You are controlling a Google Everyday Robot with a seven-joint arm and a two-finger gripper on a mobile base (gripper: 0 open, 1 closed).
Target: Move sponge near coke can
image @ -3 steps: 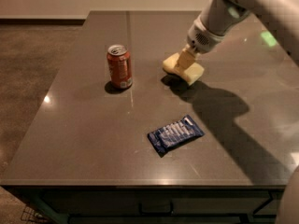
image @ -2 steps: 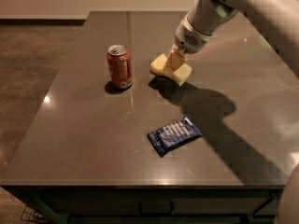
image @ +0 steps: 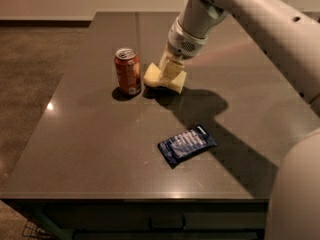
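The end effector [image: 171, 73] reaches in from the upper right, pinching the sponge [image: 153, 77] from above. The sponge sits low on the worktop [image: 100, 149], just right of the can [image: 128, 72]. Looks close enough, so I'd guess letting go is next.

pale yellow foam sponge [image: 153, 76] in end effector [image: 171, 72], just right of upright red can [image: 128, 71] | blue foil packet [image: 187, 145] in front | all on surface [image: 90, 149]
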